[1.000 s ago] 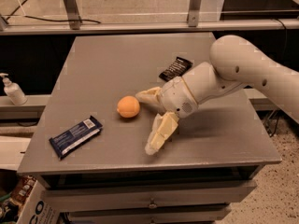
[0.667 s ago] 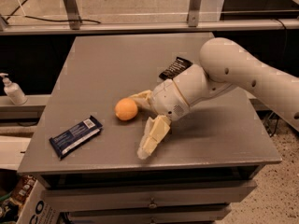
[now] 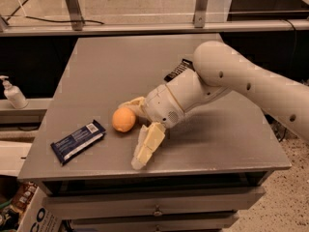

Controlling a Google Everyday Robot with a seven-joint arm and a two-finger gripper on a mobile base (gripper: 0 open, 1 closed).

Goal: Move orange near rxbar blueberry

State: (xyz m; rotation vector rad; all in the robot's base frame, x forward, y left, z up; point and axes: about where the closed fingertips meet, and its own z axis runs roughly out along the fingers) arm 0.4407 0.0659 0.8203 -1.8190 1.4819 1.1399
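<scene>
The orange (image 3: pixel 124 119) lies on the grey table (image 3: pixel 120 66), left of centre near the front. The rxbar blueberry (image 3: pixel 77 140), a dark blue bar with a white label patch, lies flat at the front left, about a bar's width from the orange. My gripper (image 3: pixel 129 135) is low over the table with its fingers spread. One finger (image 3: pixel 133 103) lies behind the orange and the other (image 3: pixel 147 147) points at the front edge. The orange sits at the mouth of the open gripper, touching or nearly touching the far finger.
A black-wrapped bar (image 3: pixel 176 70) lies behind my arm, partly hidden by it. A soap dispenser bottle (image 3: pixel 13 94) stands on a ledge to the left of the table. Drawers sit under the table's front edge (image 3: pixel 154 174).
My gripper has moved left, and the orange has shifted a little left and toward the front with it. The blue bar has not moved.
</scene>
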